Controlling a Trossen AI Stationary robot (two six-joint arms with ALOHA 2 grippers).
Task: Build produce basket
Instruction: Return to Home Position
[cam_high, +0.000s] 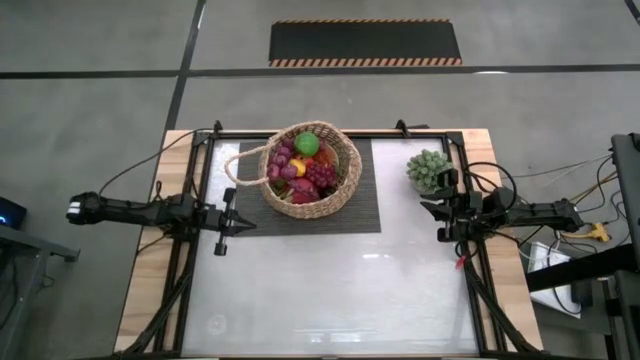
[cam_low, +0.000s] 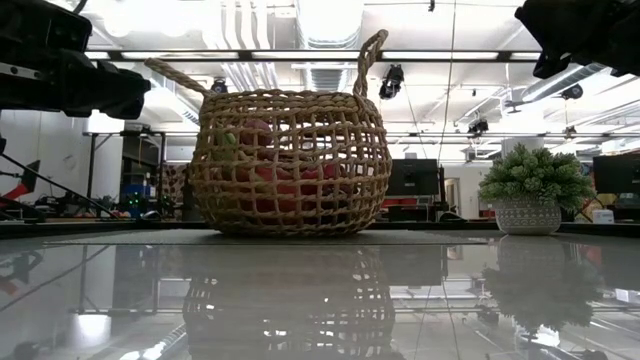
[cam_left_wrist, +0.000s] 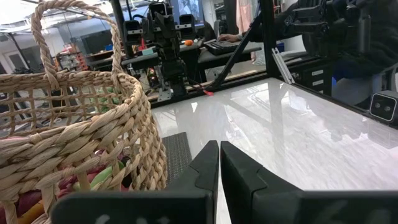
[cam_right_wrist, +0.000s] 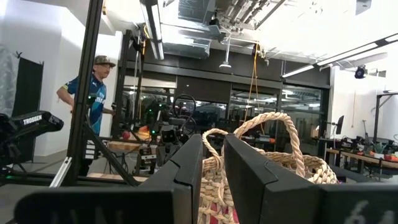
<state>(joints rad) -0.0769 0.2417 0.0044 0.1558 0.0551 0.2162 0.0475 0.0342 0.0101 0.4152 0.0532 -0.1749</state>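
Note:
The basket, round, woven and tan with two loop handles, stands on a dark mat at the far middle of the table. The produce lies inside it: a green apple, purple grapes, and red and yellow pieces. The low view shows red produce through the basket's weave. My left gripper waits shut by the table's left edge, pointing level past the basket. My right gripper waits at the right edge, its fingers a narrow gap apart, nothing between them, aimed toward the basket.
A spiky grey-green plant in a pot stands at the far right, close to my right gripper. The white tabletop in front of the mat is bare. A person stands in the room beyond the table.

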